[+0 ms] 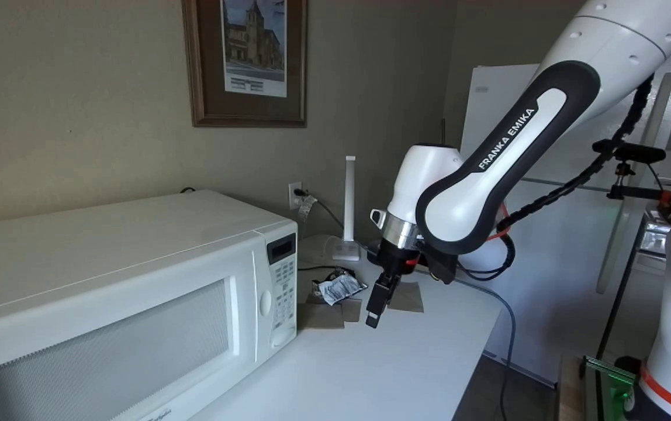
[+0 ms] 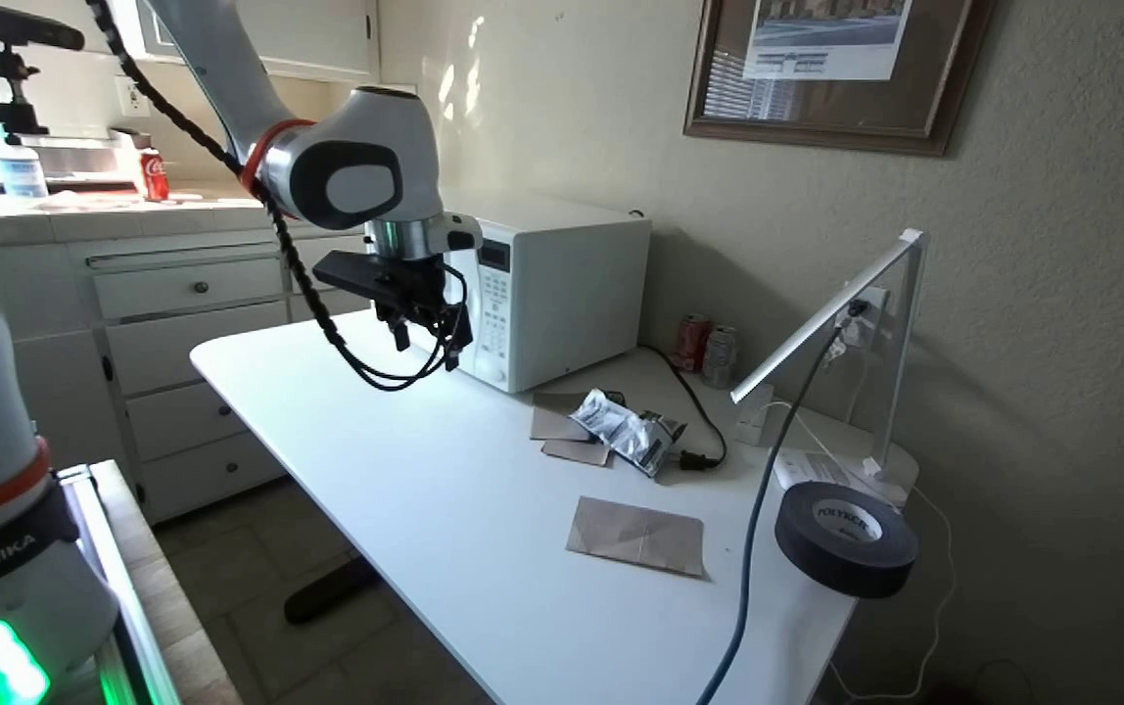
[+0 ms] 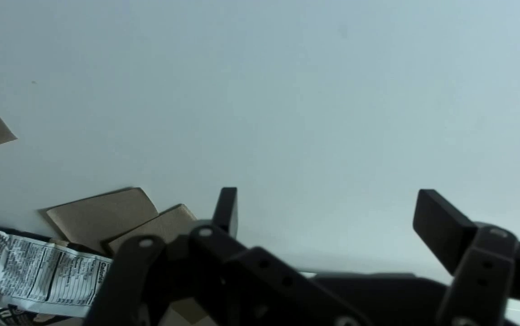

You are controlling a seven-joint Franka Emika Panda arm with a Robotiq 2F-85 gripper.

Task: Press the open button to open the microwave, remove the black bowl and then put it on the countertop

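The white microwave [image 1: 137, 240] stands on the white countertop [image 1: 365, 374] with its door shut; it also shows in an exterior view [image 2: 577, 304]. Its control panel [image 1: 283, 286] has a dark display at the top and a larger pale button low down. The black bowl is out of view; the microwave's inside does not show through the grey window. My gripper [image 1: 374, 320] hangs above the countertop, apart from the microwave, on its control-panel side. It also shows in an exterior view [image 2: 430, 348]. In the wrist view my gripper [image 3: 328, 194] is open, with nothing between its fingers and countertop [image 3: 287, 90] below.
A silver packet [image 2: 626, 431] lies on brown cardboard pieces [image 2: 635, 534] beside the microwave. A black cord [image 2: 689, 392], two cans [image 2: 704, 351], a white lamp [image 2: 900, 343] and a tape roll [image 2: 846, 539] are near the wall. A cable [image 2: 758, 529] crosses the counter's end.
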